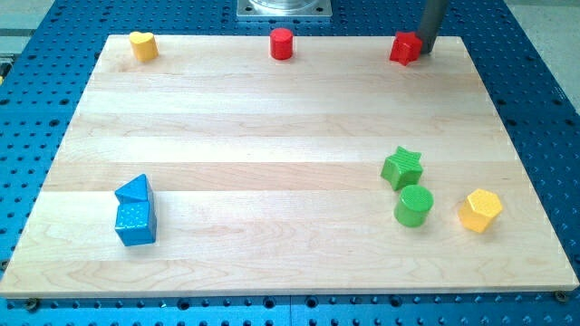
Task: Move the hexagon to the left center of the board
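The yellow hexagon (479,210) lies near the view's right edge, low on the wooden board (272,136). My tip (424,51) is at the view's top right, touching the right side of a red block (405,48) of unclear shape. The tip is far from the hexagon, almost straight above it in the view. The rod rises out of the view's top.
A green star (402,167) and a green cylinder (413,206) sit just left of the hexagon. A red cylinder (282,43) and a yellow heart (142,45) are along the top edge. A blue triangle (135,188) and blue cube (136,223) touch at the lower left.
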